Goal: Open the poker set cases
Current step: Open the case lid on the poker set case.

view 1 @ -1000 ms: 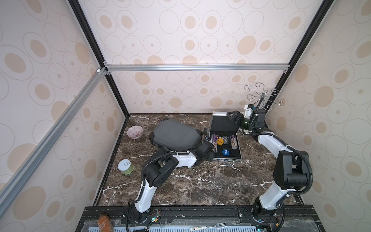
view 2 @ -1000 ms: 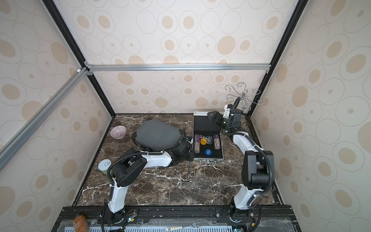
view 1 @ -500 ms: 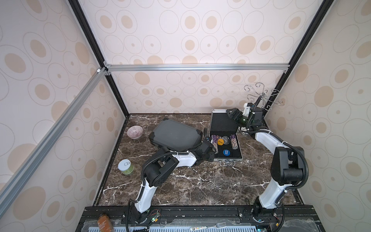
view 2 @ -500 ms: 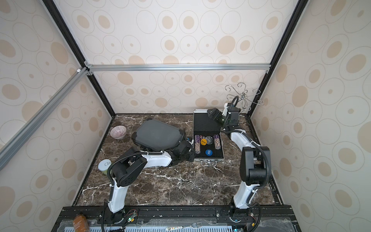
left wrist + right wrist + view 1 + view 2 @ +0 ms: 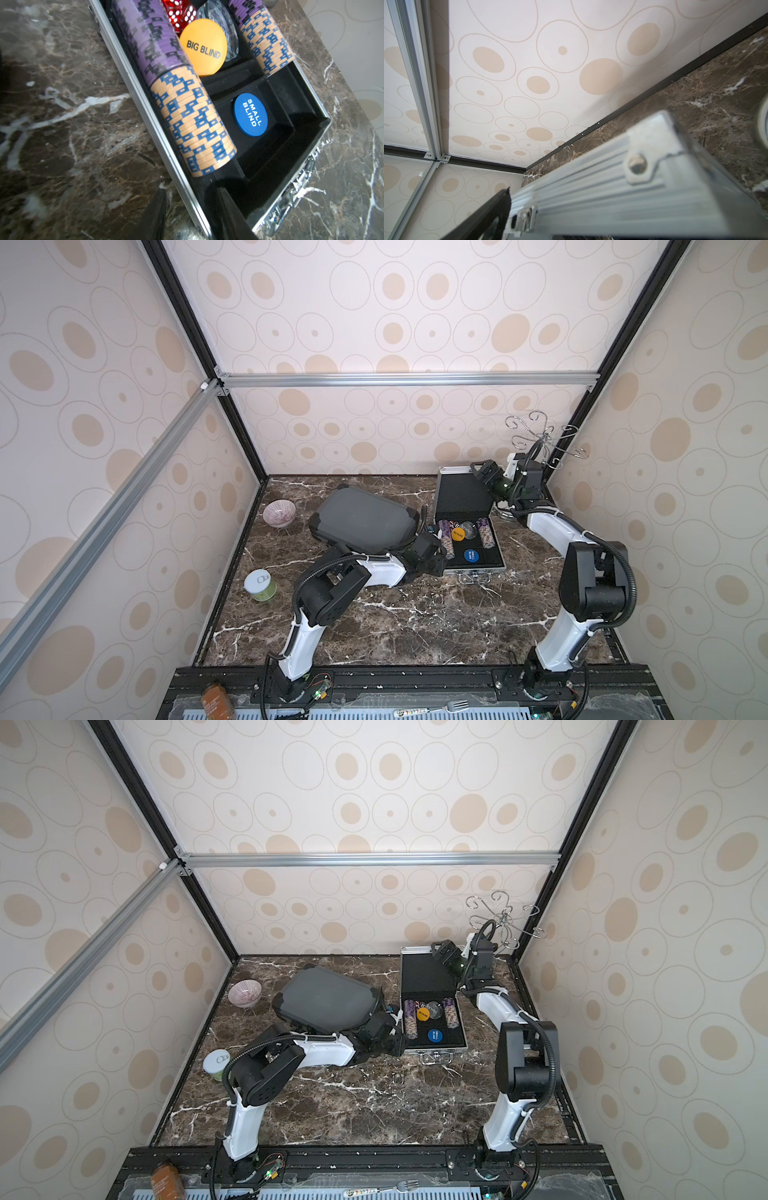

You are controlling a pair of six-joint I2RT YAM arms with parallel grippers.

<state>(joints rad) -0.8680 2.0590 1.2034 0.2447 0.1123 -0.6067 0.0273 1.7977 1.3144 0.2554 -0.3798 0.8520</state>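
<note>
ok so the left gripper is sitting low at the near left corner of the smaller ribbed silver aluminium case. Its jaws are standing partly apart, straddling the side wall. One black finger is hanging outside over the marble and the other is inside the black tray. A sliver of table is showing between the outer finger and the wall, so it's not pinching anything.

Just past the fingers, a row of purple and tan-and-blue poker chips is lying along that wall. Further in there's a blue SMALL BLIND disc, a yellow BIG BLIND disc and some red dice.

The right gripper is reaching in at the top corner of the case's raised lid with its jaws spread wide. In the wrist view the lid's edge is running right next to one finger; can't tell if they're touching.

So the silver case is sitting open at the back right of the brown marble table. The larger dark grey case with black corners is lying shut just left of it.

A pink ribbed bowl and a green jar with a white lid are sitting along the left edge. A silver wire rack is standing in the back right corner.
</note>
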